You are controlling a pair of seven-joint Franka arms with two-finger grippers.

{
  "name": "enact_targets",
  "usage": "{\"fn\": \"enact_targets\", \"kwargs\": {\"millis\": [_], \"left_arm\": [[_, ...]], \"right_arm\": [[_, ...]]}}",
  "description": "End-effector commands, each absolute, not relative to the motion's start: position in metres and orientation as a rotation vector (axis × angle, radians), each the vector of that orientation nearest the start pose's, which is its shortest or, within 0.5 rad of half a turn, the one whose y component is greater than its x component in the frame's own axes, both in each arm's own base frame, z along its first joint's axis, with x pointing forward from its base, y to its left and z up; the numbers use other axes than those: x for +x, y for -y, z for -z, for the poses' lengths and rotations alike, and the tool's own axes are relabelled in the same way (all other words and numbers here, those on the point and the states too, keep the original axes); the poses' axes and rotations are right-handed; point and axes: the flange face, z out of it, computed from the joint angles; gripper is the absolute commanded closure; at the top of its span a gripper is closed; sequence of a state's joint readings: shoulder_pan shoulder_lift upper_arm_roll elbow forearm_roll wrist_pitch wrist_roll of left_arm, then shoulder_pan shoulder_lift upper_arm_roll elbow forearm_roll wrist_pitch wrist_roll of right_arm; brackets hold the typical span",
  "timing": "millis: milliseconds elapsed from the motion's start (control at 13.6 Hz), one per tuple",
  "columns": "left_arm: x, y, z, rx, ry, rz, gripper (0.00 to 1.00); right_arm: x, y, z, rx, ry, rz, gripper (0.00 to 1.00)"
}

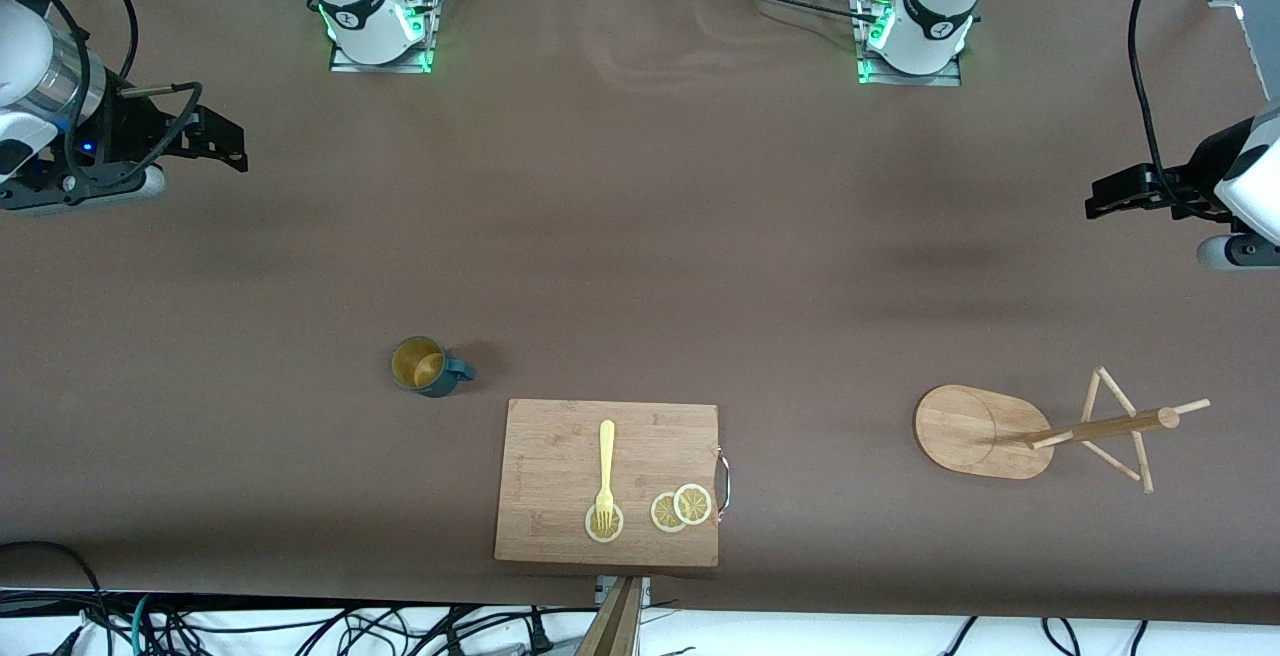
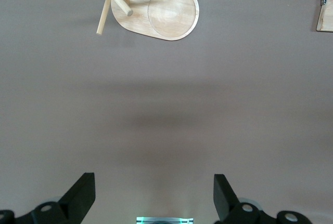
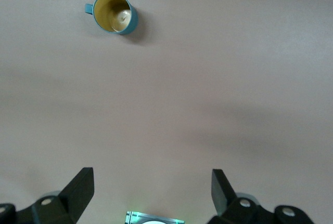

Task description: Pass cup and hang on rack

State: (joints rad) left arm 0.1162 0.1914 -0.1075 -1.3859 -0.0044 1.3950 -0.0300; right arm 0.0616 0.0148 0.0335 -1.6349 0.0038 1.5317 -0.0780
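Note:
The dark teal cup point(image 1: 430, 367) stands upright on the brown table, gold inside showing, its handle toward the left arm's end. It also shows in the right wrist view point(image 3: 115, 13). The wooden rack point(image 1: 985, 431) stands on its oval base toward the left arm's end, with its post and thin pegs above the base. It also shows in the left wrist view point(image 2: 166, 11). My right gripper point(image 1: 222, 144) is open and empty, up in the air at the right arm's end, well away from the cup. My left gripper point(image 1: 1108, 194) is open and empty, up in the air at the left arm's end.
A rectangular wooden cutting board point(image 1: 550, 456) with a metal handle lies between cup and rack, near the table's front edge. On it lie a yellow fork point(image 1: 605, 466) and lemon slices point(image 1: 681, 508). Cables hang below the front edge.

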Motion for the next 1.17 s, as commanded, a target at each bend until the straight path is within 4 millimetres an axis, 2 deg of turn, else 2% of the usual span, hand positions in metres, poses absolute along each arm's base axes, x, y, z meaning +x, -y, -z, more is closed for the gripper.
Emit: {"fn": "enact_targets", "kwargs": {"millis": [0, 1101], "left_arm": [[0.5898, -0.0111, -0.5899, -3.145, 0.065, -0.286, 0.00], [0.5897, -0.0120, -0.5905, -3.145, 0.068, -0.286, 0.00]], "right_arm": [[0.5487, -0.0498, -0.5859, -3.141, 0.244, -0.193, 0.00], [0.5494, -0.0523, -0.5877, -3.141, 0.251, -0.196, 0.00]]}}
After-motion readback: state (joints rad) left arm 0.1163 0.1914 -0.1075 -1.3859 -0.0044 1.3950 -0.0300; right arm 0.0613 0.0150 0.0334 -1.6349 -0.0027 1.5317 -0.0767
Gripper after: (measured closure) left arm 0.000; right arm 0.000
